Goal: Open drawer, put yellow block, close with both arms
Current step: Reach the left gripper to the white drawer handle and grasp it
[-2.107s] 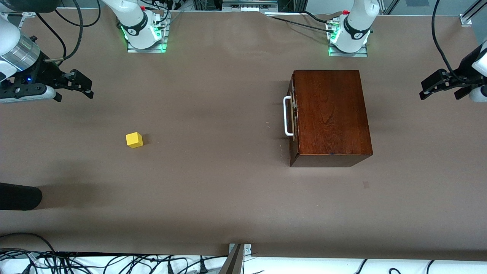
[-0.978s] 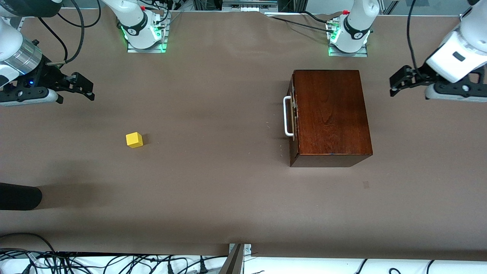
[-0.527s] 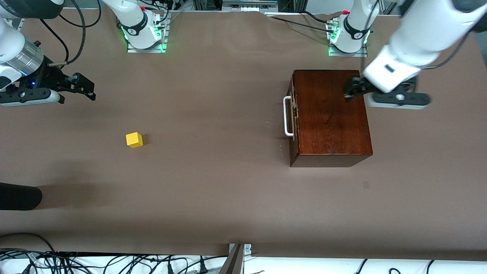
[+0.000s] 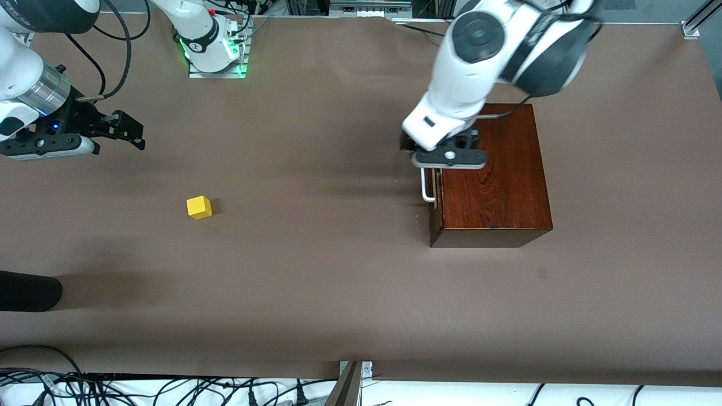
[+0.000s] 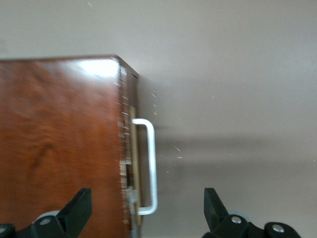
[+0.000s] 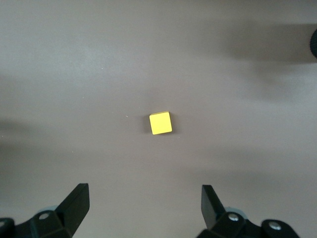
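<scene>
We find two arms at the table. The left arm reaches from its base across the top of the wooden box (image 4: pixel 496 175), its wrist bent downward, and the left gripper (image 4: pixel 414 148) hangs over the front edge of the box, above the drawer (image 5: pixel 132 163) and its white handle (image 4: pixel 426 189). In the left wrist view the left gripper (image 5: pixel 146 210) shows its two fingers spread wide, one over the box top and the other over the bare table (image 4: pixel 316 270), with the handle between them and nothing held. The drawer sits shut, flush with the box. The right arm is held out over the right arm's end of the table, and the right gripper (image 4: pixel 127 132) is up in the air with its fingers parted and empty; the right wrist view shows the right gripper (image 6: pixel 143 208) looking down on the block. We count one yellow block (image 4: pixel 199 207), resting flat on the table, well apart from the box, toward the right arm's end. We count one box, one drawer and one handle. One dark rounded object (image 4: pixel 28 290) juts in at the side edge of the table at the right arm's end; we cannot tell what it is.
</scene>
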Controlling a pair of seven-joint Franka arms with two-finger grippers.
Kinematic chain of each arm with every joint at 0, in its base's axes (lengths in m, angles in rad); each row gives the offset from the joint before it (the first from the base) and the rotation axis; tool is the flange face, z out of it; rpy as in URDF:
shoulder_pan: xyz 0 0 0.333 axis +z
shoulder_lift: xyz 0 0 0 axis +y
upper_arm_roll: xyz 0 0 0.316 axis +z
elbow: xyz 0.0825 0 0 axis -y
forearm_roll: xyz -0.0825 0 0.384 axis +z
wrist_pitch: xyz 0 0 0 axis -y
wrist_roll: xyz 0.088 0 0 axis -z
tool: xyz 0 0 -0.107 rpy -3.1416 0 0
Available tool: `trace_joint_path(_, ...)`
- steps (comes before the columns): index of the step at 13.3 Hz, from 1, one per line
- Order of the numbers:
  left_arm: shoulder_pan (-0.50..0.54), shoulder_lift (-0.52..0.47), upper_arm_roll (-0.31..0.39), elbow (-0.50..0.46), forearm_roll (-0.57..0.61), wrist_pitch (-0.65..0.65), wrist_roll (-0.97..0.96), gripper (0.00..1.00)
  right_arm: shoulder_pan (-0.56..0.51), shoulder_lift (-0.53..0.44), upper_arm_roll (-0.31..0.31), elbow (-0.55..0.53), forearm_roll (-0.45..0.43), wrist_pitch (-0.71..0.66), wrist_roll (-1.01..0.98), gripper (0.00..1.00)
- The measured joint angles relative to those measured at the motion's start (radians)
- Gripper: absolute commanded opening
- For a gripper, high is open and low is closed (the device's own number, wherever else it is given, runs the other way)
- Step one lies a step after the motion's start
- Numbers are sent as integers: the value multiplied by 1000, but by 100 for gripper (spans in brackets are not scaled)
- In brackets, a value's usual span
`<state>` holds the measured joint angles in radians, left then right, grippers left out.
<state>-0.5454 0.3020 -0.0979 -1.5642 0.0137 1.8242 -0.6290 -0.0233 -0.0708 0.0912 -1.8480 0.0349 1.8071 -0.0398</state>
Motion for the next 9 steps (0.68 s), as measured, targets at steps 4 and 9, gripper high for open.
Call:
trace_joint_path(4,-41,98,-57,-54,65,94,-136,100,0,0,0,-1,0,1,0,100)
trace_joint_path(9,-52,103,-58,-169,93,199,-152,100,0,0,0,-8,0,2,0,100)
